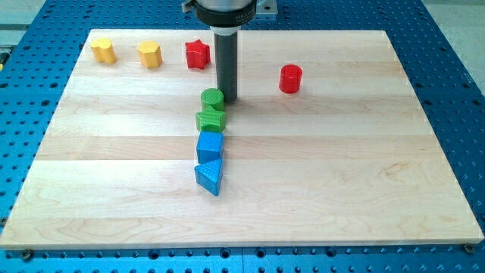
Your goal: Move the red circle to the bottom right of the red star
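Observation:
The red circle [290,79] stands on the wooden board at the upper right of centre. The red star [197,54] sits near the view's top, left of centre. My tip [227,101] is at the lower end of the dark rod, between the two red blocks and lower than both. It is just right of the green circle [212,98] and close to touching it. The red circle is well to the right of my tip and apart from it.
Below the green circle a green star [211,118], a blue cube [210,145] and a blue triangle [210,176] form a column running down the view. Two yellow blocks [103,50] [150,54] sit at the top left. The board [364,174] lies on a blue perforated table.

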`<state>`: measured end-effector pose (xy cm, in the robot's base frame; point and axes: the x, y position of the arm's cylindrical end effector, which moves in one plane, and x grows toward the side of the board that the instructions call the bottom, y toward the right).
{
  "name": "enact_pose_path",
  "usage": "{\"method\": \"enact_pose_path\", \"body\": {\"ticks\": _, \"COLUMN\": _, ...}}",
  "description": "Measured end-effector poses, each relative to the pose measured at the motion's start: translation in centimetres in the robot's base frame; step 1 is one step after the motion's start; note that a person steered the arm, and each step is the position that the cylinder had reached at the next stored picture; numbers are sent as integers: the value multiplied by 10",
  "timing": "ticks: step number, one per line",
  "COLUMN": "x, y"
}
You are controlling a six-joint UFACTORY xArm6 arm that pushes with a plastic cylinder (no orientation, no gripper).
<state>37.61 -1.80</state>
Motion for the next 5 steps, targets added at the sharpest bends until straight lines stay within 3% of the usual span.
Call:
{"method": "enact_pose_path", "body": {"ticks": 1, "x": 23, "y": 65}}
{"method": "enact_pose_path", "body": {"ticks": 4, "x": -38, "y": 163}}
{"method": "enact_pose_path", "body": {"ticks": 5, "x": -52, "y": 103}}
